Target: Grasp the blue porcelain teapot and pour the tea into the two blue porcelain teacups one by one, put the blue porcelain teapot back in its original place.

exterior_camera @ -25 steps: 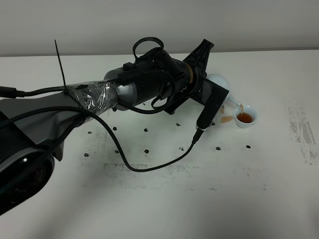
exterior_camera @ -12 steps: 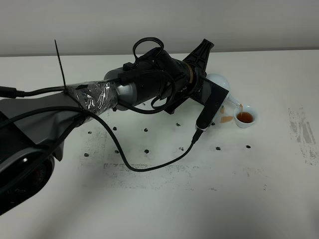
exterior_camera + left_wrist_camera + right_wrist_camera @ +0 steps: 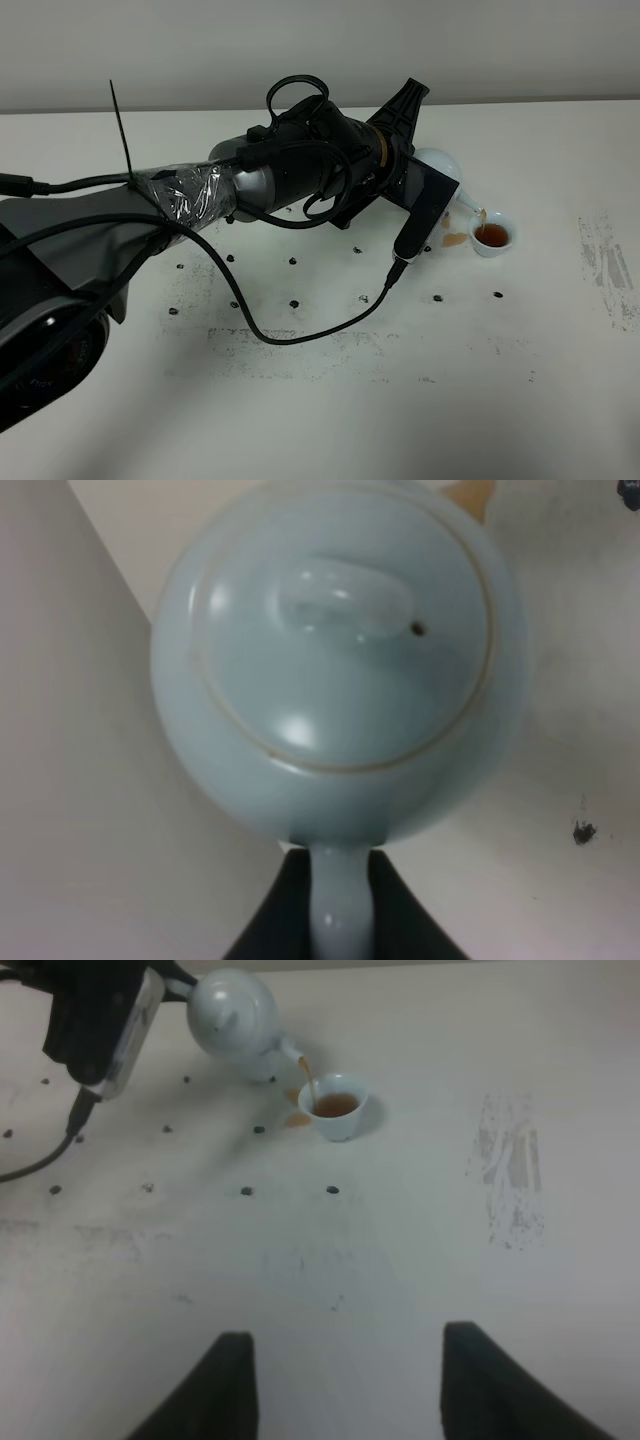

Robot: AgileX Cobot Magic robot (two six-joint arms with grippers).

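The pale blue teapot (image 3: 441, 164) is held tilted at the far right of the table, and a thin stream of tea runs from its spout into one small blue teacup (image 3: 493, 237) holding amber tea. My left gripper (image 3: 340, 920) is shut on the teapot's loop handle (image 3: 340, 900), and the lid (image 3: 345, 605) sits in place. The right wrist view shows the teapot (image 3: 232, 1012) and the cup (image 3: 334, 1108) from afar. An amber patch (image 3: 297, 1119) lies beside the cup. I cannot make out the second teacup. My right gripper (image 3: 345, 1390) is open and empty, well short of the cup.
The left arm (image 3: 290, 175) and its black cable (image 3: 300, 335) cross the white table (image 3: 420, 420). Small dark dots (image 3: 293, 300) mark the surface. A scuffed grey patch (image 3: 605, 265) lies near the right edge.
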